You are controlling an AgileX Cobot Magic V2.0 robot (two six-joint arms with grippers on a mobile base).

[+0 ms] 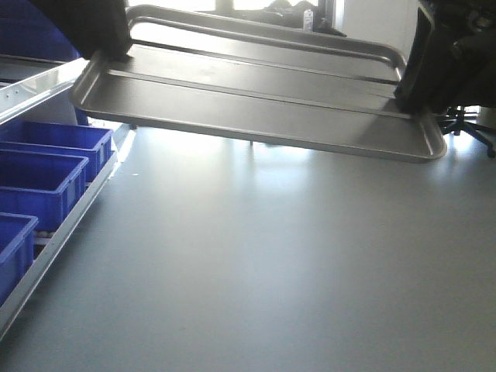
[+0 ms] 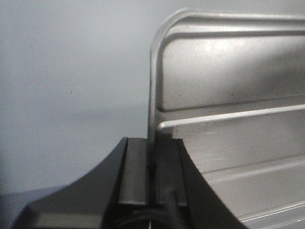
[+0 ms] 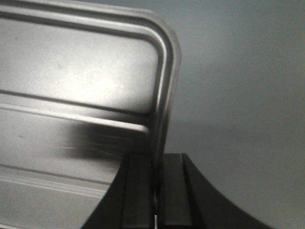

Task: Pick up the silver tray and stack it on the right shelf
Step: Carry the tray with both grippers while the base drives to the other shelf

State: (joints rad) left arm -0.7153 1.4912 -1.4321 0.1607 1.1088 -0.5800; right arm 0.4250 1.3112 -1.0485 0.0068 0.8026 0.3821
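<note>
Black fingers of the left gripper [image 2: 153, 148] and right gripper [image 3: 156, 164] pinch opposite end rims of the shiny ridged rectangular silver tray [image 1: 256, 108], aloft just right of the steel-framed blue-crate rack [image 1: 39, 85]; uneven arm motion could twist it free.

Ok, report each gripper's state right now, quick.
Left gripper: shut on the shiny rectangular metal tray, at one end rim.
Right gripper: shut on the same tray's opposite end rim.

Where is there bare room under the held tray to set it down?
The grey surface is bare from beneath the silver tray to the near edge, bordered at picture-left by the steel rack. Crowded only there: blue crates fill it.
</note>
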